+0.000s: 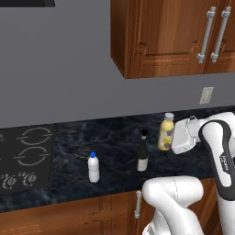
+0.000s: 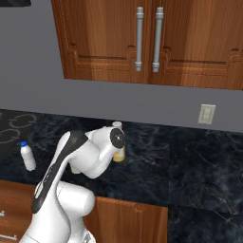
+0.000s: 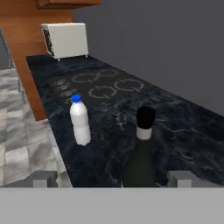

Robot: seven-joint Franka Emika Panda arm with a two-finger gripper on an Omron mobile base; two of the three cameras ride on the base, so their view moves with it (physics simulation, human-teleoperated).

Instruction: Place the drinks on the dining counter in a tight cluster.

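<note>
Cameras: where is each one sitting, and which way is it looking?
Left base view: behind the arm on its left, facing the counter and wall; the white arm rises at lower right, hand beside the yellow juice bottle.
Right base view: behind on the right, same counter; the arm rises at lower left.
Hand view: on the hand, looking along the counter past the wine bottle; fingers at bottom.
All three show the white blue-capped bottle.

The white arm with dark joints (image 1: 219, 151) was bent over at the elbow, hand pointing sideways and low. Its two-finger gripper (image 3: 113, 178) had the grey tips spread wide apart, nothing between them.
</note>
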